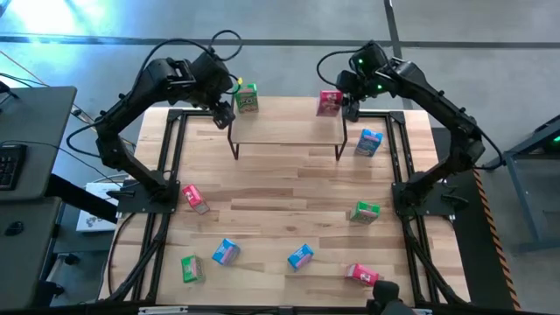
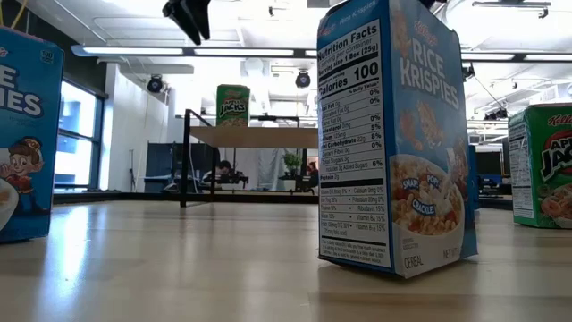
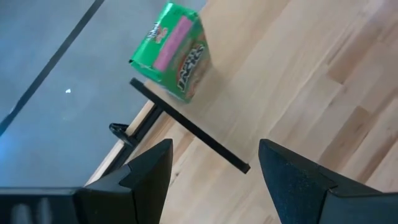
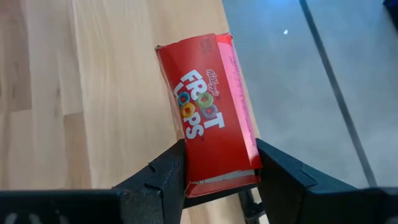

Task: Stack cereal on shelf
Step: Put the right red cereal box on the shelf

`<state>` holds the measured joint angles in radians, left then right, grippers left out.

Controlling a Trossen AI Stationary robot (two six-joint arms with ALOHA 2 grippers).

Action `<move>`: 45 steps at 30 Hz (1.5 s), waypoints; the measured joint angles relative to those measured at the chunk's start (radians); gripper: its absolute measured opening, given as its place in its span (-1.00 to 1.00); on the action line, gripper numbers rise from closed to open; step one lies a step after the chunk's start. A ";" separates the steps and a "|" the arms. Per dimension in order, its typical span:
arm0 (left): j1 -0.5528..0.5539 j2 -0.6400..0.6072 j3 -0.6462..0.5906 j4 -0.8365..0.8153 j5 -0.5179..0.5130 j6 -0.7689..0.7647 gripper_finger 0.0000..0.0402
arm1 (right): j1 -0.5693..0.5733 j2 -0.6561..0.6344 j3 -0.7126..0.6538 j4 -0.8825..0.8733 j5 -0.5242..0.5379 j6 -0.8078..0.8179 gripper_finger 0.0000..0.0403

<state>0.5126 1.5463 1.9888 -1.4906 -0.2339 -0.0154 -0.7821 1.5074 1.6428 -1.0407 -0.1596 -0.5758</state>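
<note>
The right gripper (image 4: 214, 171) is clamped on a red box (image 4: 208, 127), its two dark fingers (image 4: 158, 171) pressed to the box's long sides; white "Froot Loops" lettering runs along the red face, and a paler pink side panel shows toward one finger. Under the box lies the shelf (image 1: 289, 129), a light wood plank on thin black legs, and the box sits at the plank's far right corner with grey floor just past it; whether its base rests on the wood is hard to make out. Seen from above, this gripper (image 1: 350, 103) hangs just right of that box (image 1: 329, 103). Below it, off the shelf, a blue box (image 1: 369, 142) stands on the table (image 1: 280, 188). The left gripper (image 3: 214, 165) hovers with its fingers apart and nothing between them; just ahead of it a green box (image 3: 171, 53), pink on top with "Jacks" on its side, stands at the shelf's far left corner, over the thin black frame. Six more boxes are scattered over the near table, well apart from both grippers. In the low view a "Rice Krispies" box (image 2: 398, 143) hides the shelf's right part, and two boxes are cut off at the edges.
</note>
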 joint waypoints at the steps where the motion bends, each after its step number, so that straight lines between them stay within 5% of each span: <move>1: -0.007 0.000 0.000 0.000 0.000 0.008 0.15 | -0.003 0.002 -0.004 0.003 0.000 0.000 -0.21; 45: -0.064 0.000 0.000 0.000 0.000 0.000 0.15 | -0.031 0.070 -0.004 0.006 -0.002 -0.026 -0.21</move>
<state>0.4488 1.5463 1.9888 -1.4906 -0.2344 -0.0150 -0.8131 1.5776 1.6386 -1.0344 -0.1616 -0.6022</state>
